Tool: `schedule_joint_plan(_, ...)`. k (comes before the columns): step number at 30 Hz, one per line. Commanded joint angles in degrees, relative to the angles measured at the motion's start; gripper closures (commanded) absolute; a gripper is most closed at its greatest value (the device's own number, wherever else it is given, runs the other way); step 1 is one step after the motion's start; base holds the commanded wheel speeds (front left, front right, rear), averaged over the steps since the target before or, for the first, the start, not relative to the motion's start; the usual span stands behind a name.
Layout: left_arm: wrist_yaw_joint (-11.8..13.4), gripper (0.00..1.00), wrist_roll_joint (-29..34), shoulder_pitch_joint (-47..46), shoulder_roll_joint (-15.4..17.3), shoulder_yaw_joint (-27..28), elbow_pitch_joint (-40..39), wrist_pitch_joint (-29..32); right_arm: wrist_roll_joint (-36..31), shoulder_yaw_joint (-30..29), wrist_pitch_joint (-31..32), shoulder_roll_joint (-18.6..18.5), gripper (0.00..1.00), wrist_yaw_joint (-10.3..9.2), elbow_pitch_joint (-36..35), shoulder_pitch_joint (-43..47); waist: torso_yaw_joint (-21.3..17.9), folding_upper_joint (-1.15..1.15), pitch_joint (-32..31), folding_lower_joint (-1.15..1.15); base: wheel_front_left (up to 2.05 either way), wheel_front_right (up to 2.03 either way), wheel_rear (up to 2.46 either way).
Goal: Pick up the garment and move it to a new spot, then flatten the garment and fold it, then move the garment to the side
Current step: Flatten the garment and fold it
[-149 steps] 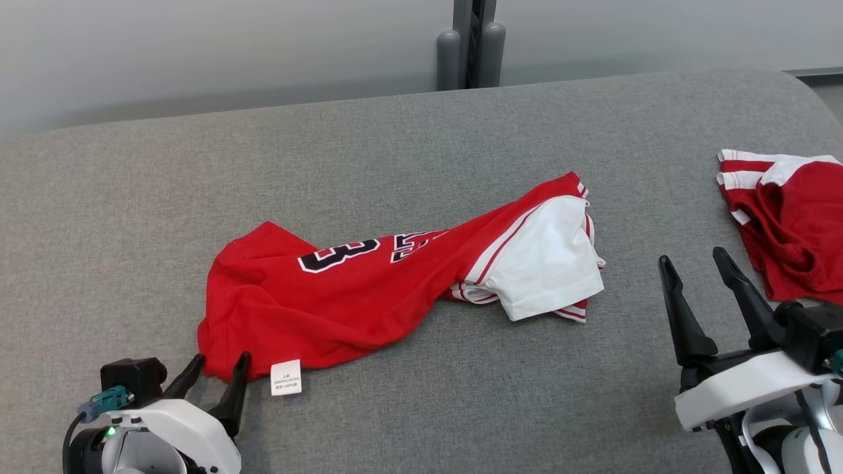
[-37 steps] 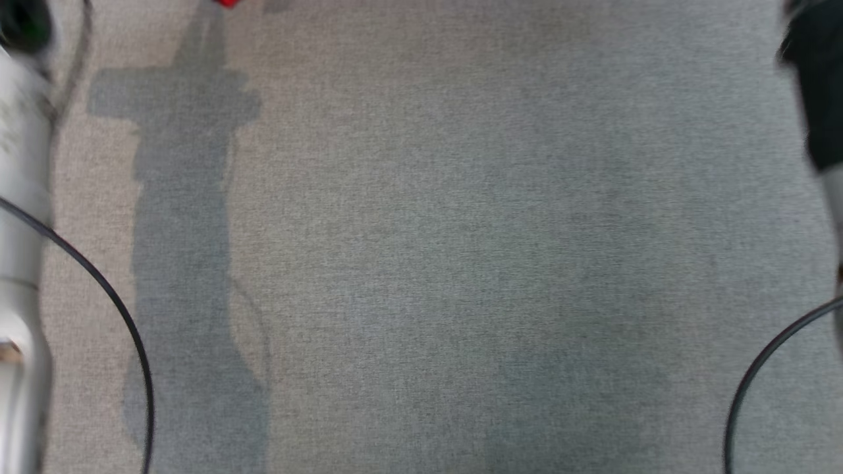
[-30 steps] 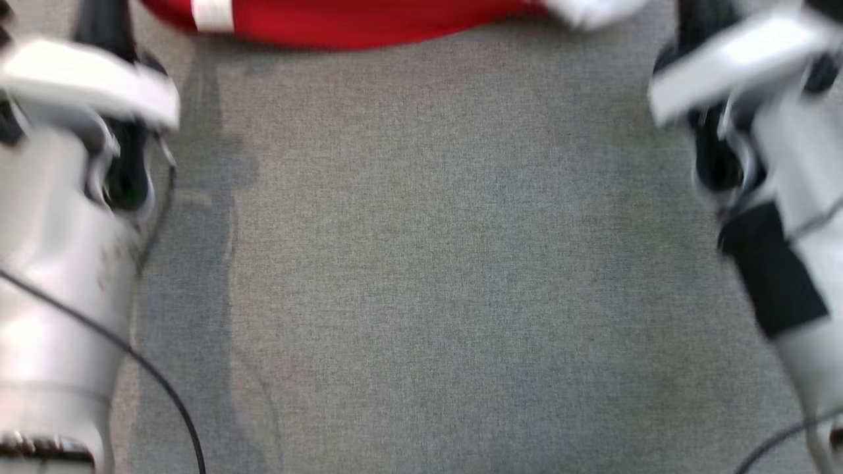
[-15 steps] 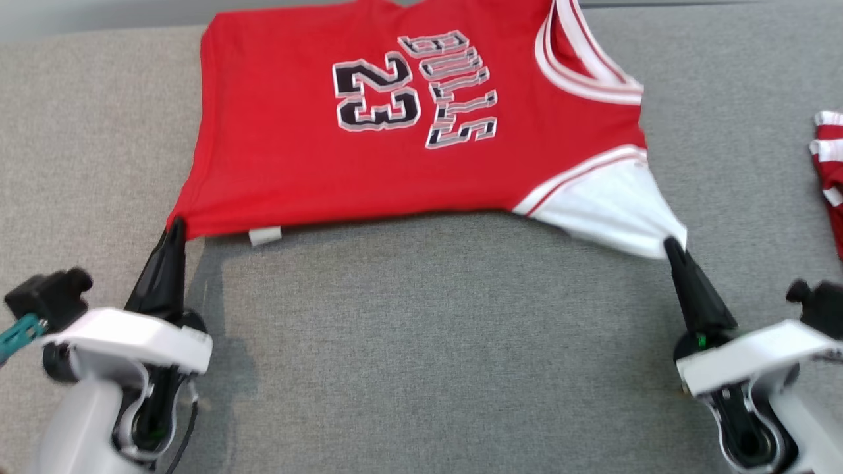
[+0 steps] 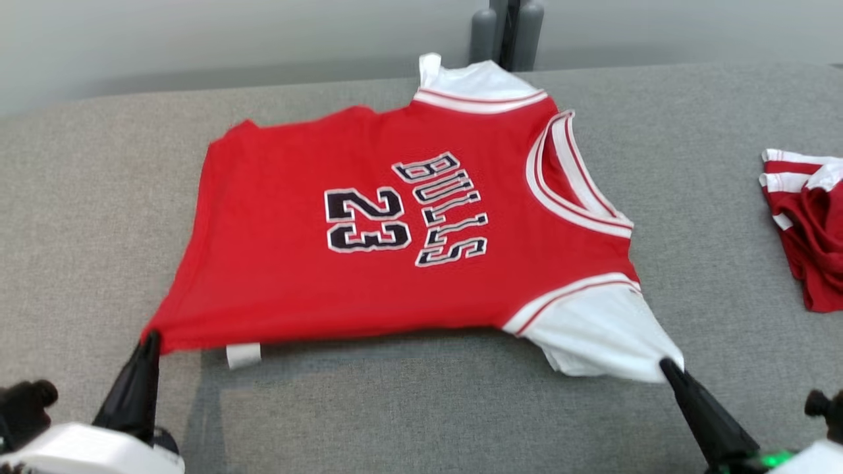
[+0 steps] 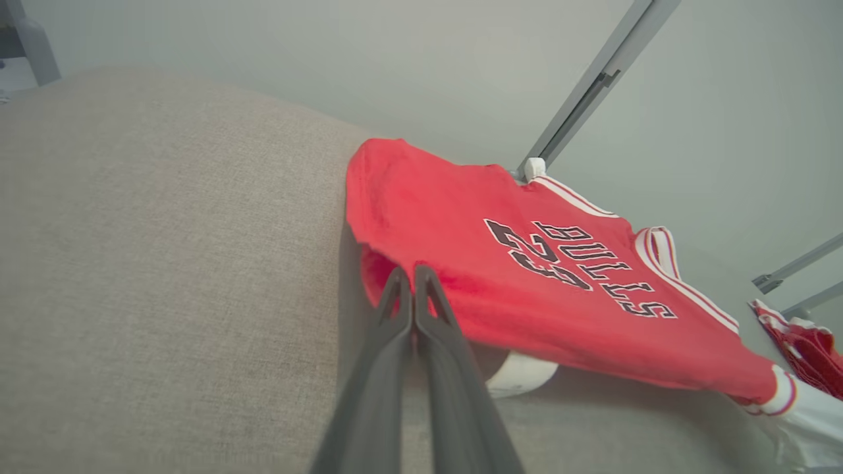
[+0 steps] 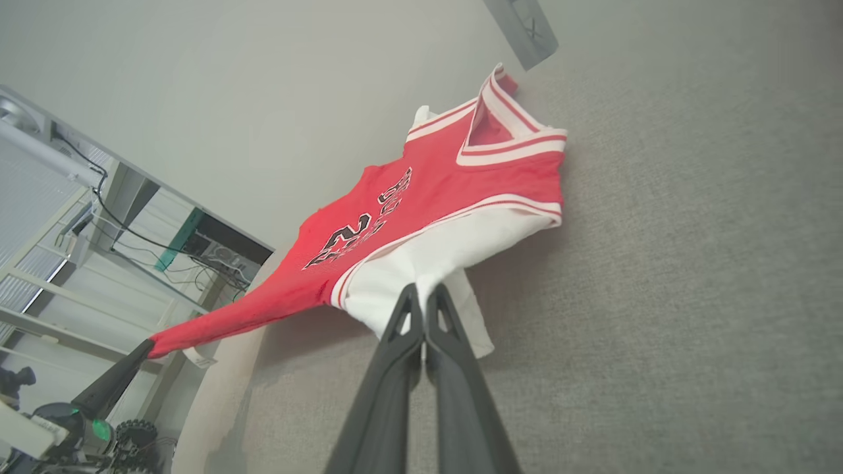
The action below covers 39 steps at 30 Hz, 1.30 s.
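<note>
Both arms' jaws tight on garment [image 5: 369, 263] corners.

We see the second red garment [image 5: 811, 224] cut off at the right edge. The white tag [image 5: 243, 355] carries print too small to read.

Work surface [image 5: 408, 415]: a broad top covered in grey woven fabric, rounded along its far edge. Behind it stood a plain, pale grey wall [image 5: 197, 39], evenly lit. Two grey rounded posts [image 5: 483, 36] flanked a dark upright at the far edge. In the left wrist view a grey metal strut [image 6: 593, 79] ran diagonally across the wall. In the right wrist view, pale shelving [image 7: 59, 293] and loose black cables [image 7: 125, 227] stood beyond the surface's end. Lighting was soft and diffuse, and shadows on the fabric were faint.
</note>
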Motion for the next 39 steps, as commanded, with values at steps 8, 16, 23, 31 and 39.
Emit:
schedule_joint_plan(8,5.24,1.00,-1.03,9.32,2.20,1.87,-7.85,3.49,-6.52,-8.92,14.11,8.04,1.00,0.04,-12.67,11.12,-0.58,0.00,-2.21,0.00,0.00,0.00,0.00)
schedule_joint_plan(16,5.66,1.00,-1.42,8.39,3.23,1.35,-8.80,5.70,-8.94,-11.80,20.06,11.46,1.00,0.04,-14.46,8.04,-1.05,0.00,-1.09,0.00,0.00,0.00,0.00)
schedule_joint_plan(23,3.89,1.00,-1.91,2.04,4.22,-0.32,-6.13,8.73,-8.77,-10.72,23.83,10.01,1.00,0.04,-9.43,-5.99,-0.87,0.00,3.22,0.00,0.00,0.00,0.00)
schedule_joint_plan(31,1.82,1.00,-2.87,-5.64,4.50,-1.62,-1.30,11.30,-8.06,-8.08,26.33,6.16,1.00,0.04,1.18,-23.49,0.39,0.00,8.70,0.00,0.00,0.00,0.00)
schedule_joint_plan(39,-1.13,1.00,-3.97,-11.84,2.21,-3.18,5.70,10.74,-6.12,-4.01,23.79,4.01,1.00,0.04,16.34,-37.07,2.36,0.00,12.29,0.00,0.00,0.00,0.00)
